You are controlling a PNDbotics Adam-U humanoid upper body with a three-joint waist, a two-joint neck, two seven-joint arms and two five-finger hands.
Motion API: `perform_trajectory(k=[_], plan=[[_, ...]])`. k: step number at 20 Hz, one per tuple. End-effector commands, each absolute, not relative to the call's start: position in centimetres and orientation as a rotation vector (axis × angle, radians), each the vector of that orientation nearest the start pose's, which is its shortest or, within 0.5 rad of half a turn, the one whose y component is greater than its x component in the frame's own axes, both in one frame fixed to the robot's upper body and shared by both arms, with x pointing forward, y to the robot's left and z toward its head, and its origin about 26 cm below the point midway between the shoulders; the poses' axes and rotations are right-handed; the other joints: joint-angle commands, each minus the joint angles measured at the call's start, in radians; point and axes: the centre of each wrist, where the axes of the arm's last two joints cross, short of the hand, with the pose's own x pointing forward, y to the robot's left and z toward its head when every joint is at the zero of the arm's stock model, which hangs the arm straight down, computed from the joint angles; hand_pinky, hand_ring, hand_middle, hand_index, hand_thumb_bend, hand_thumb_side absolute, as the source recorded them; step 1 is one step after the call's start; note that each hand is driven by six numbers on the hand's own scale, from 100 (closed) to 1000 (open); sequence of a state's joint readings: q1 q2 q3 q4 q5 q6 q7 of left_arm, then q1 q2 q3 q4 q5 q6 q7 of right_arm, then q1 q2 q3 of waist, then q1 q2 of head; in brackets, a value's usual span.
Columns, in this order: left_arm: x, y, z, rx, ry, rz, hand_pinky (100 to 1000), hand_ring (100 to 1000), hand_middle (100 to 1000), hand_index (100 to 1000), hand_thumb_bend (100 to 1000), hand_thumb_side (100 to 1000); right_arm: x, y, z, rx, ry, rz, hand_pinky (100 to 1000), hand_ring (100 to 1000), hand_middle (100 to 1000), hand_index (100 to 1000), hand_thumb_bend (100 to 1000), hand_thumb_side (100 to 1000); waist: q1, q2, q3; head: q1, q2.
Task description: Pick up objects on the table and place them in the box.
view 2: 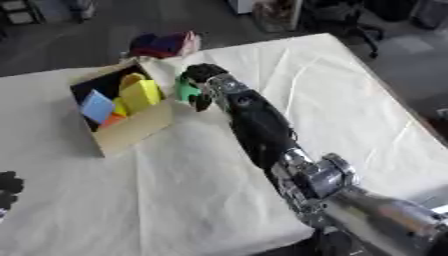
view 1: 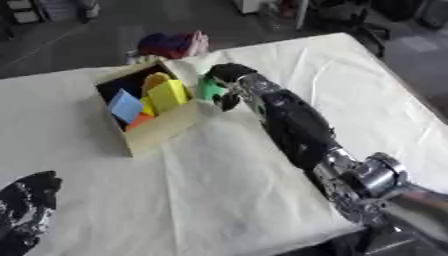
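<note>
The robot's right arm is reaching far across the table (view 1: pixel 262 200), which is wearing a pale cloth. At the end of the arm, the right hand (view 1: pixel 229 80) is curling its fingers round a small green block (view 1: pixel 210 89) and holding it just beside the right wall of the box (view 1: pixel 162 132), low down near the cloth. I cannot tell if the green block is touching the box or the cloth. The box is a tan cardboard one with its top open, and it is sitting tilted on the far left part of the table. Inside it, some blocks are already lying together — a blue block (view 1: pixel 125 106) leaning at the front, a yellow block (view 1: pixel 168 94) standing to the right of it, and an orange block (view 1: pixel 138 122) peeking out low down between them. The left hand (view 1: pixel 31 200) is resting at the lower left corner of the left eye view, dark and partly cut off, and I cannot tell how its fingers are lying. Behind the box, past the table's far edge, something red and blue (view 1: pixel 171 44) is sitting — it is too blurry to name.
</note>
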State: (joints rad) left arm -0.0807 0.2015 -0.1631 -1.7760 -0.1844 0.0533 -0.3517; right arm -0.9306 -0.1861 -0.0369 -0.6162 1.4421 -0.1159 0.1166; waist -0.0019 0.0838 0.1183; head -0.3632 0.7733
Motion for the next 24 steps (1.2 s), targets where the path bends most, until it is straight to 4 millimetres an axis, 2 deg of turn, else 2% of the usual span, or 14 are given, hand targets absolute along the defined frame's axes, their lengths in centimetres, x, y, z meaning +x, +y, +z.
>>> perform_trajectory(k=[1, 2, 3, 4, 8, 16, 17, 18, 19, 20, 21, 22, 24], plan=[[28.9, 23.0, 7.4, -0.073, -1.699, -0.744, 835, 810, 731, 855, 100, 498, 48.4, -21.9, 8.1, -1.144, -1.241, 1.486, 851, 709, 506, 655, 100, 102, 0.017, 0.006, 0.003, -0.002, -0.003], [28.9, 23.0, 7.4, -0.073, -1.699, -0.743, 835, 810, 731, 855, 100, 499, 48.4, -21.8, 7.9, -1.166, -1.257, 1.474, 839, 681, 458, 591, 100, 100, 0.017, 0.007, 0.004, -0.002, -0.003], [28.9, 23.0, 7.4, -0.073, -1.699, -0.743, 835, 810, 731, 855, 100, 500, 48.3, -21.6, 7.7, -1.188, -1.272, 1.461, 834, 670, 439, 565, 100, 100, 0.017, 0.007, 0.004, -0.003, -0.003], [28.9, 23.0, 7.3, -0.073, -1.699, -0.743, 835, 810, 731, 855, 100, 503, 48.3, -21.6, 7.5, -1.209, -1.288, 1.448, 819, 632, 374, 484, 100, 100, 0.016, 0.007, 0.005, -0.002, -0.003], [28.9, 23.0, 7.3, -0.073, -1.697, -0.742, 835, 810, 731, 852, 100, 505, 48.3, -21.6, 7.5, -1.297, -1.356, 1.385, 796, 576, 285, 383, 100, 100, 0.012, 0.007, 0.006, -0.003, -0.003], [28.9, 23.0, 7.3, -0.073, -1.697, -0.742, 836, 809, 731, 848, 100, 504, 48.3, -21.8, 7.7, -1.372, -1.429, 1.308, 784, 544, 245, 345, 100, 100, 0.010, 0.006, 0.008, -0.004, -0.003], [28.9, 23.0, 7.3, -0.074, -1.697, -0.742, 836, 809, 731, 848, 100, 504, 48.4, -21.8, 7.7, -1.370, -1.431, 1.303, 790, 559, 283, 392, 100, 100, 0.009, 0.005, 0.007, -0.003, -0.003], [28.9, 23.0, 7.3, -0.074, -1.697, -0.742, 836, 809, 731, 848, 100, 504, 48.4, -21.9, 7.8, -1.364, -1.432, 1.296, 804, 600, 384, 511, 100, 100, 0.009, 0.005, 0.007, -0.003, -0.003], [28.9, 23.0, 7.3, -0.073, -1.697, -0.743, 836, 809, 731, 848, 100, 504, 48.4, -22.0, 7.9, -1.352, -1.430, 1.291, 813, 626, 442, 580, 100, 100, 0.009, 0.005, 0.007, -0.003, -0.003], [28.9, 23.0, 7.3, -0.072, -1.697, -0.743, 836, 809, 731, 847, 100, 503, 48.4, -22.2, 7.9, -1.337, -1.427, 1.287, 826, 676, 554, 732, 100, 168, 0.009, 0.005, 0.007, -0.002, -0.003], [28.9, 23.0, 7.4, -0.072, -1.698, -0.742, 836, 809, 731, 847, 100, 503, 48.4, -22.5, 8.1, -1.316, -1.427, 1.275, 836, 710, 633, 821, 100, 266, 0.009, 0.005, 0.007, -0.002, -0.003], [28.9, 23.0, 7.4, -0.071, -1.698, -0.742, 836, 809, 731, 847, 100, 504, 48.4, -22.8, 8.1, -1.284, -1.424, 1.264, 858, 765, 753, 914, 100, 411, 0.009, 0.005, 0.007, -0.001, -0.003], [28.9, 23.1, 7.4, -0.070, -1.698, -0.742, 836, 809, 731, 847, 100, 503, 48.5, -23.4, 8.2, -1.192, -1.393, 1.270, 887, 819, 854, 962, 100, 503, 0.009, 0.005, 0.006, -0.001, -0.003]])
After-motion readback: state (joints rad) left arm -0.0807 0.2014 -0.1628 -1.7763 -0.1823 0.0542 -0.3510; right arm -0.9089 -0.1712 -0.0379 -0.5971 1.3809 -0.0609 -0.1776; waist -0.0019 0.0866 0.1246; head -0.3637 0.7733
